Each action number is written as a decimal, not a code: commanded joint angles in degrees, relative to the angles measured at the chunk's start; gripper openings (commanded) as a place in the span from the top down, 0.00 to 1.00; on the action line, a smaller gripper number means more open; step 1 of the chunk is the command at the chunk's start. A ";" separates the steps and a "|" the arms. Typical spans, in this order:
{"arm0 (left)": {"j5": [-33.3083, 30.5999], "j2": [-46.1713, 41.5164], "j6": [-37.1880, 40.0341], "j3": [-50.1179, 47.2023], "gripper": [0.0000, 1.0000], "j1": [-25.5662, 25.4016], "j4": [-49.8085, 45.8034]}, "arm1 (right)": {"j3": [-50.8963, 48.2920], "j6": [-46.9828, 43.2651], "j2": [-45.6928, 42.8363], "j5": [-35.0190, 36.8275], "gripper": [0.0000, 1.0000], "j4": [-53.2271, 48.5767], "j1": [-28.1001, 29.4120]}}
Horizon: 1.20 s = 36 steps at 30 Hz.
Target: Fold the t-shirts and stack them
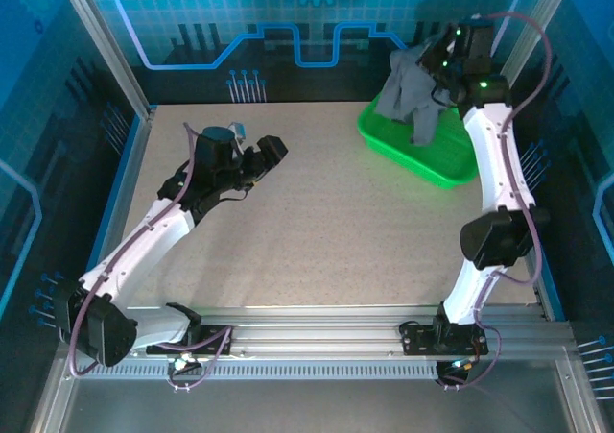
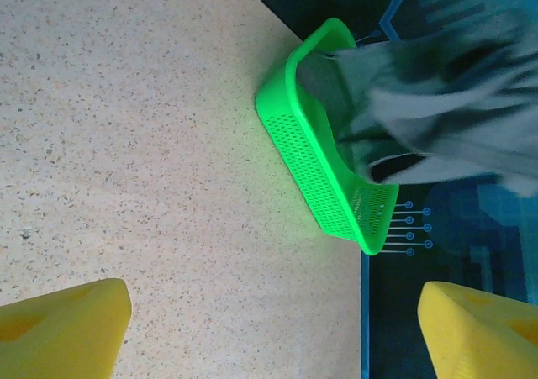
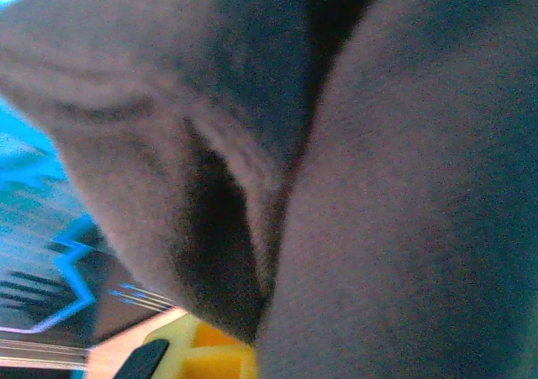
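Top external: right gripper [image 1: 436,54] clamps the grey t-shirt [image 1: 408,92], hanging bunched above the green basket [image 1: 436,169] at the far right, while the left gripper [image 1: 273,150] hovers over the table [image 1: 336,231], jaws wide apart.

Speckled beige table [image 1: 336,222], blue printed walls [image 1: 192,11]

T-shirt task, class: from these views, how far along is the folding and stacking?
Done: nothing folded or stacked on the table. In hand: the right gripper holds the grey t-shirt up over the green basket. To do: lay it flat, fold, stack; the left gripper hangs open.
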 commanded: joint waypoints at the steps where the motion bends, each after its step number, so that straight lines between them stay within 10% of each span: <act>1: -0.34 0.48 1.21 2.38 0.10 -0.27 0.57 | 6.88 -0.12 -2.14 1.24 1.00 -1.74 3.03; 7: -4.94 -1.00 2.70 3.60 0.09 1.13 -5.86 | 12.87 -0.31 -4.50 6.51 1.00 -6.82 15.02; 14: -12.60 -6.39 4.53 4.13 0.09 5.81 -17.30 | -2.20 8.69 -3.48 14.06 1.00 -4.13 35.39; 17: -17.20 -9.73 6.01 4.08 0.09 7.18 -22.29 | -2.88 12.25 4.73 6.43 0.62 -3.49 40.60; 25: -13.50 -15.78 5.67 -1.87 0.12 8.27 -27.00 | 6.50 5.42 15.62 -6.62 0.27 -12.90 40.50; 36: 1.01 -10.50 -16.18 -21.83 0.20 7.30 -19.84 | -20.44 -8.96 10.12 -7.11 0.36 -13.61 26.59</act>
